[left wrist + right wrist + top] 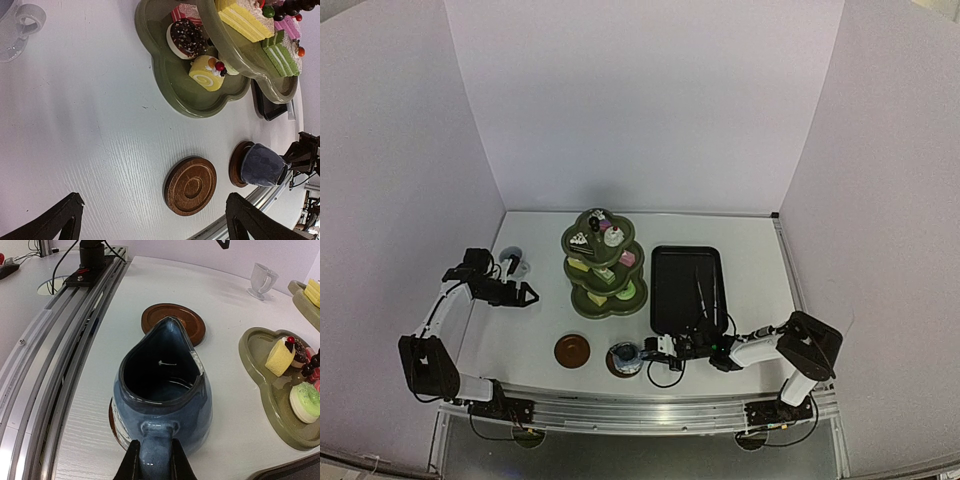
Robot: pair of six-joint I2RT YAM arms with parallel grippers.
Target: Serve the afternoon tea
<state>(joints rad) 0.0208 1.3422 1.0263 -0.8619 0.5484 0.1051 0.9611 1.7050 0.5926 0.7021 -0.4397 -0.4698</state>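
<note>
The right gripper (154, 460) has its jaws clamped on the handle of the dark-blue pot (165, 385), which stands on a brown coaster (113, 424) near the tabletop's near edge. A second coaster (572, 350) lies bare just to its left. The left gripper (527, 294) hovers near the left edge, jaws wide apart, beside the white mug (517, 266). The green stand (582, 305) sits mid-table, loaded with cakes (205, 72).
</note>
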